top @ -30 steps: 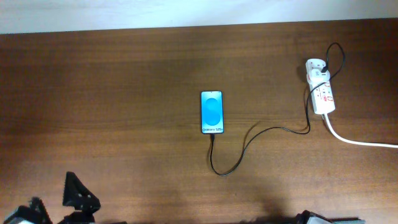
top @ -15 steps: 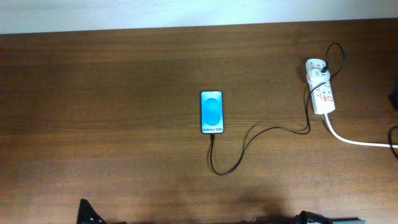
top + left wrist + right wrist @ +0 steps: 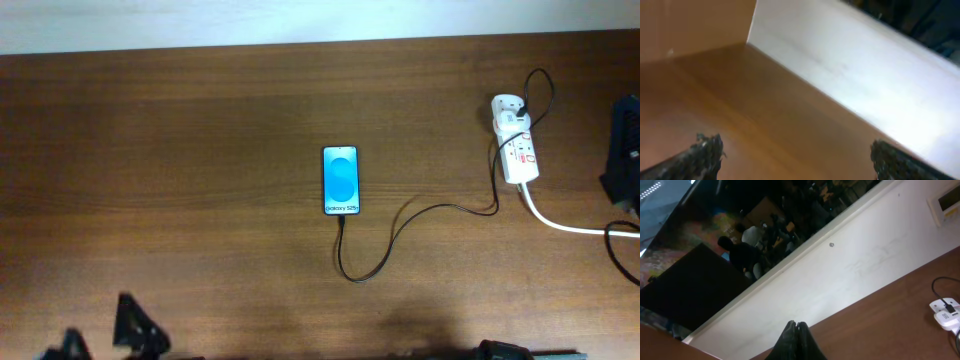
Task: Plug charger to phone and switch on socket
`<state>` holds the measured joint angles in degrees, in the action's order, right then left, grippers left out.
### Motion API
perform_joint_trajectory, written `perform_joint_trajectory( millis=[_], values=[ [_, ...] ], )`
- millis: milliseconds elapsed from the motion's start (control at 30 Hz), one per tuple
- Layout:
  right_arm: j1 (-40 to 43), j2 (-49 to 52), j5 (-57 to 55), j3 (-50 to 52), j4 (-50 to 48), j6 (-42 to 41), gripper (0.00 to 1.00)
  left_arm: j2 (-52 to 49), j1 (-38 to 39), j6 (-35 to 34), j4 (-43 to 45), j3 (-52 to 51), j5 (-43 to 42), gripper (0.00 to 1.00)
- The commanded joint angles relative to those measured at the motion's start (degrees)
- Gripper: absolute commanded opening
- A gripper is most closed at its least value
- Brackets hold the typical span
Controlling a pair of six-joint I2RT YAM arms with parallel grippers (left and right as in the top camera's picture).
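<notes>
Two grippers are noted, both well apart from the task's things. We find the left gripper (image 3: 795, 150) spread wide in its wrist view. Its fingertips (image 3: 705, 152) sit at opposite sides of the picture with nothing between them and bare table (image 3: 765, 110) beneath. Overhead it shows only as a dark shape at the near left edge. We find the right gripper (image 3: 796, 335) closed, fingers pressed together on nothing, pointing toward the far wall (image 3: 840, 280).

The phone (image 3: 341, 181) lies flat near the table's middle, screen up, text strip toward the near side. The charger (image 3: 450, 206) runs from the phone's near short edge, loops toward us, then passes right and up to its white plug adapter (image 3: 508, 106). The adapter sits at the far end of the socket (image 3: 520, 155). We cannot tell whether the connector tip is fully seated, nor how the socket's switches stand. The socket lies at the table's far right, its thick white cord (image 3: 575, 228) leaving rightward.
</notes>
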<state>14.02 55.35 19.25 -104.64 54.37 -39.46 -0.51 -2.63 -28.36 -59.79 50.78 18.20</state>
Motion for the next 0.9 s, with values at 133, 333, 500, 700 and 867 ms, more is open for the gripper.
perform_joint_trajectory(
  millis=[133,333,500,700,867],
  values=[
    [-0.6,-2.3,-0.7,0.3,-0.5,0.3,0.05,0.2,0.2,5.2,36.4,-29.0,-16.4,0.99],
    [-0.6,-4.2,-1.0,0.3,-0.5,0.3,0.05,0.1,0.2,11.8,61.2,-47.1,-22.9,0.99],
    [-0.6,-6.8,-1.0,0.3,-0.5,0.3,0.05,0.1,0.2,16.3,61.4,-49.6,-22.9,0.99],
    [-0.6,-9.7,-1.1,0.7,-0.9,0.3,0.05,0.1,0.2,19.1,58.9,-50.3,-22.9,0.99],
    [-0.6,-10.4,-1.5,1.2,-1.9,0.2,0.06,0.1,0.2,19.1,55.8,-50.3,-22.9,0.99]
  ],
)
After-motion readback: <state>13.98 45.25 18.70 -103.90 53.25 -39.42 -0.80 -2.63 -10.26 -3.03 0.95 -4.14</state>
